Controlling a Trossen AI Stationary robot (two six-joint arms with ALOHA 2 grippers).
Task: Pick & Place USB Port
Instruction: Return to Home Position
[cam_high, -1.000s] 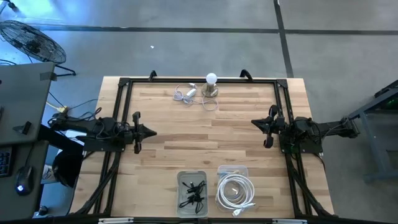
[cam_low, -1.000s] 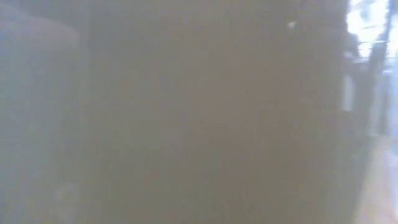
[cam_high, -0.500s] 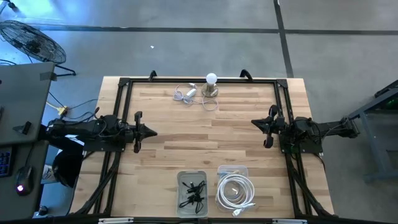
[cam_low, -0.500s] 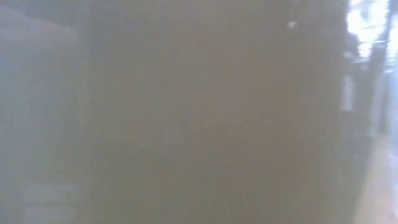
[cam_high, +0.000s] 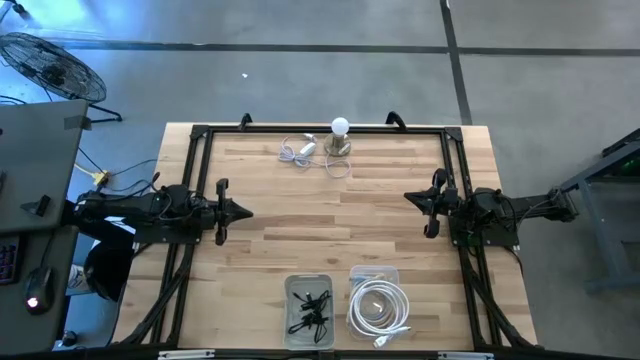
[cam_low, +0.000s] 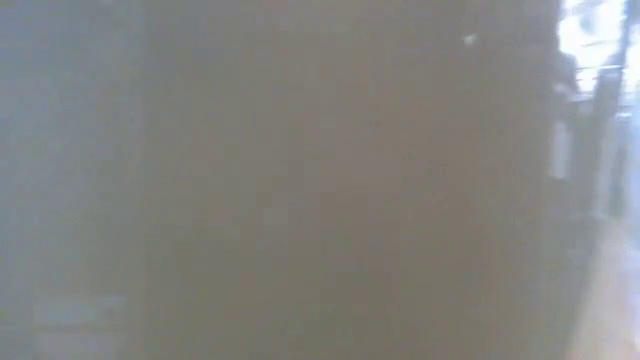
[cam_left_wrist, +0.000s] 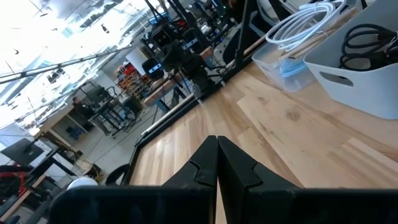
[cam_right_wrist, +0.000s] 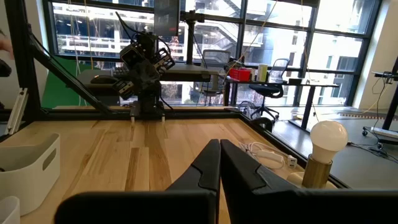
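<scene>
My left gripper (cam_high: 245, 211) is shut and hovers over the table's left side; its fingers meet in the left wrist view (cam_left_wrist: 217, 146). My right gripper (cam_high: 408, 198) is shut over the right side; its tips meet in the right wrist view (cam_right_wrist: 220, 149). A coiled white USB cable (cam_high: 378, 305) lies in a clear bin (cam_high: 374, 274) at the near edge, also seen in the left wrist view (cam_left_wrist: 303, 18). Black cables (cam_high: 309, 310) fill a grey bin (cam_high: 290, 287) beside it. A lamp with a white bulb (cam_high: 340, 127) on a brass base stands at the far edge with a white cord and plug (cam_high: 293, 152).
A black frame (cam_high: 320, 131) runs around the table's far and side edges. Bare wood lies between the two grippers at the table's middle (cam_high: 330, 215). The low view is covered by a blurred brown surface. The lamp (cam_right_wrist: 323, 152) shows close in the right wrist view.
</scene>
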